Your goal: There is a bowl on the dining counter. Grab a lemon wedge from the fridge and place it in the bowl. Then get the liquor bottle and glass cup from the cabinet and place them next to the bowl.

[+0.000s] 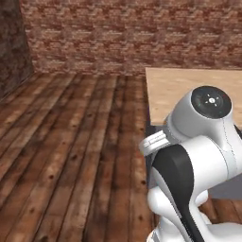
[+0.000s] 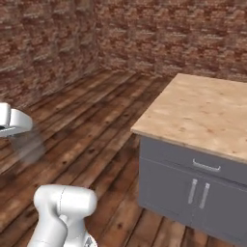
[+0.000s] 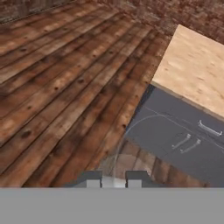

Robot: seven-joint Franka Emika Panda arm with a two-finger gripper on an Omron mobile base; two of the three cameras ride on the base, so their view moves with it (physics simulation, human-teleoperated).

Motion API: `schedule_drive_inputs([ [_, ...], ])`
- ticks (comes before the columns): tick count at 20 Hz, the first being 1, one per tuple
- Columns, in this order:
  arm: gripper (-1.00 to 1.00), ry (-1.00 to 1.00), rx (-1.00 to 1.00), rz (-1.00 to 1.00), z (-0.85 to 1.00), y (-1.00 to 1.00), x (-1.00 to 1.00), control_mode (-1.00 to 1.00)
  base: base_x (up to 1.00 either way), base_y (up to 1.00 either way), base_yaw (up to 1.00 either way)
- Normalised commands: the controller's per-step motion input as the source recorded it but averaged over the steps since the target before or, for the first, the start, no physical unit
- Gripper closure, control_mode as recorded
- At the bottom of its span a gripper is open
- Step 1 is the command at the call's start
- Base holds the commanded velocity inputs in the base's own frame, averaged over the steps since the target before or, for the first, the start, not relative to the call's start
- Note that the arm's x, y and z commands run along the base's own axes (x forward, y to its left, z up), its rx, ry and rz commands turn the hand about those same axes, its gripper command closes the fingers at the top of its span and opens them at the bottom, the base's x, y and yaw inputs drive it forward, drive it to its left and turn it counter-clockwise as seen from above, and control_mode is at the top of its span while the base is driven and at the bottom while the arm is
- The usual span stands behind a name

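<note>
My gripper (image 3: 113,180) is shut on the glass cup (image 3: 122,162), a translucent greyish tumbler whose faint curved outline rises between the two dark fingertips. In the right base view the glass cup (image 2: 26,144) hangs as a hazy grey shape under the white hand at the left edge, above the wooden floor. The dining counter (image 2: 202,111) has a light wood-grain top and stands to the right of the cup and apart from it. Its near corner (image 3: 197,70) lies ahead in the hand view, and the arm partly covers it in the left base view (image 1: 175,87).
Grey cabinet fronts with silver handles (image 2: 200,190) sit under the countertop. Dark wooden floor (image 1: 71,142) spreads to the left. Brick walls (image 1: 132,38) close the back and left side of the room.
</note>
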Motion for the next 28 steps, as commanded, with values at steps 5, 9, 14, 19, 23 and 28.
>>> schedule_drive_inputs([
  [5,1.0,0.0,0.0,0.0,0.0,0.0,0.0,1.0,1.0,0.87,-0.01],
  [9,1.0,0.0,0.0,0.0,0.0,0.0,0.0,1.0,1.0,0.8,-0.13],
  [14,1.0,0.0,0.0,0.0,0.0,0.0,0.0,1.0,1.0,0.64,-0.21],
  [19,1.0,0.0,0.0,0.0,0.0,0.0,0.0,1.0,1.0,0.5,-0.29],
  [23,1.0,0.0,0.0,0.0,0.0,0.0,0.0,1.0,1.0,0.47,-0.35],
  [28,1.0,0.0,0.0,0.0,0.0,0.0,0.0,1.0,1.0,0.49,-0.37],
])
